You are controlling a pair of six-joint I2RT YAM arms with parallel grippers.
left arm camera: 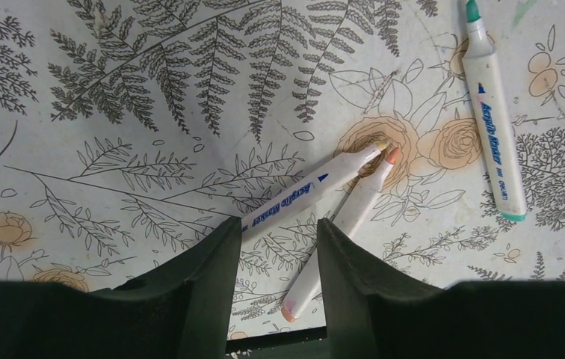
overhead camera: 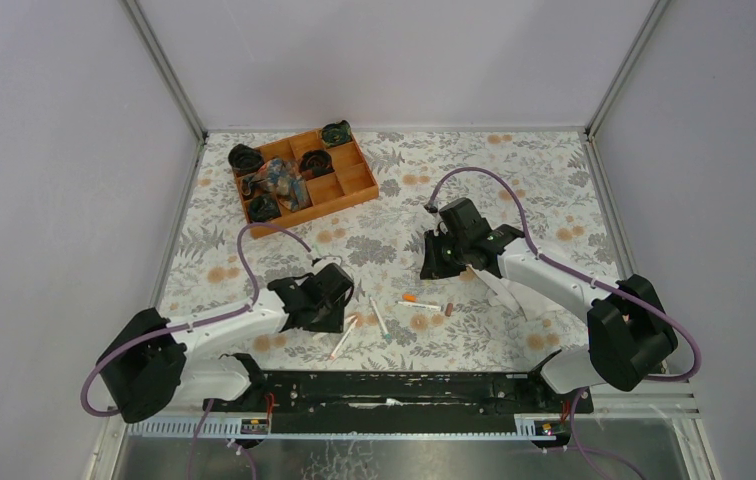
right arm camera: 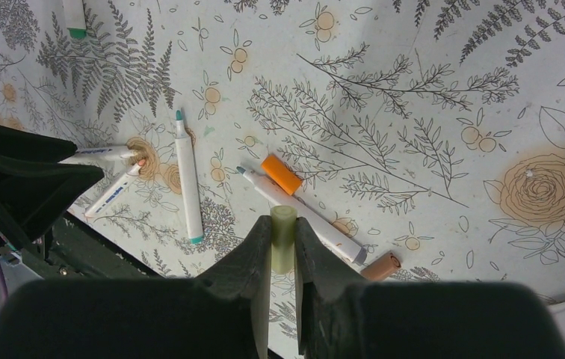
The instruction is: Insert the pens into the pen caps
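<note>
My right gripper (right arm camera: 282, 221) is shut on a yellowish-green pen cap (right arm camera: 282, 241) and holds it above the mat; it also shows in the top view (overhead camera: 432, 264). Below it lie a white pen (right arm camera: 306, 215), an orange cap (right arm camera: 281, 173) touching that pen, and a brown cap (right arm camera: 381, 267). My left gripper (left arm camera: 278, 221) is open and low over two white pens, one yellow-tipped (left arm camera: 309, 191) and one orange-tipped (left arm camera: 348, 221), whose rear end lies between the jaws. A green-tipped pen (left arm camera: 495, 131) lies apart to their right. The left gripper (overhead camera: 341, 310) is near the front edge.
An orange compartment tray (overhead camera: 354, 185) with dark objects stands at the back left. A white paper sheet (overhead camera: 507, 290) lies under the right arm. The black base rail (overhead camera: 384, 385) runs along the near edge. Another green-ended pen (right arm camera: 75, 15) shows in the right wrist view.
</note>
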